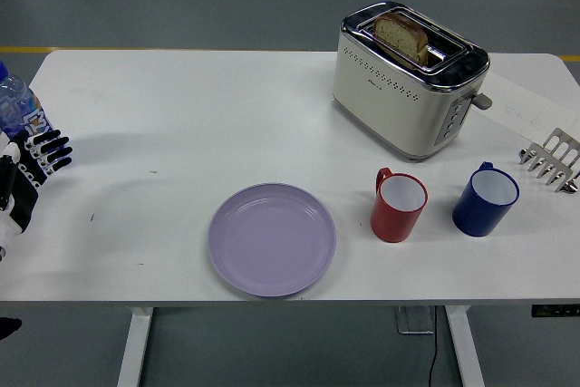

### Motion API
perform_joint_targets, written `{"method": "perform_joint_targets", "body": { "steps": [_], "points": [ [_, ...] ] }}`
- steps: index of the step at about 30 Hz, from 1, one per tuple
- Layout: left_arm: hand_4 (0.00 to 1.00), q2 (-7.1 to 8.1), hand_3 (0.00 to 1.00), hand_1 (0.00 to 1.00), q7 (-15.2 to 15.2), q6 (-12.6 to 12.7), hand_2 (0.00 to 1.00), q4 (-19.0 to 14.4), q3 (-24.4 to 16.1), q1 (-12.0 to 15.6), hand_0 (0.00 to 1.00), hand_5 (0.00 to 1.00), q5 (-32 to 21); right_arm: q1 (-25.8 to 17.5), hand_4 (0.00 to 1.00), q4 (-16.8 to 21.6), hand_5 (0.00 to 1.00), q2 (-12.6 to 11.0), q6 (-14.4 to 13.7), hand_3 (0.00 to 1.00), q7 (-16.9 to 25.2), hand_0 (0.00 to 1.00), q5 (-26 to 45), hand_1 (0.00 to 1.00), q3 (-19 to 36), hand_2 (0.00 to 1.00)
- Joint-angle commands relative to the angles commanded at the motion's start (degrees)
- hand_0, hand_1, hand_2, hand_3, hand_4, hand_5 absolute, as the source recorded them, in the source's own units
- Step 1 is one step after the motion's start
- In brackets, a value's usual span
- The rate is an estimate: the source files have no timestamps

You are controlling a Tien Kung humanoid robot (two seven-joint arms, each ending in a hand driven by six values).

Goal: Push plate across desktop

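A round lavender plate lies flat on the white table near the front edge, a little left of centre. My left hand is at the far left edge of the picture, fingers spread and holding nothing, well to the left of the plate. It partly covers a water bottle. My right arm is out of view.
A plastic water bottle stands at the far left edge. A cream toaster with a bread slice stands at the back right. A red mug and a blue mug stand right of the plate. A metal rack sits at the right edge.
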Motion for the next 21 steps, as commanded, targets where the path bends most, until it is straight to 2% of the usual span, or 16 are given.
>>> {"method": "perform_joint_targets", "body": {
  "steps": [21],
  "points": [
    [0.547, -0.51, 0.656, 0.731, -0.6, 1.2, 0.705, -0.1, 0.2, 0.1, 0.758, 0.998, -0.6, 0.1, 0.322, 0.1, 0.513, -0.1, -0.4, 0.586, -1.0, 0.553, -2.9, 0.465, 1.3, 0.609]
  ]
}}
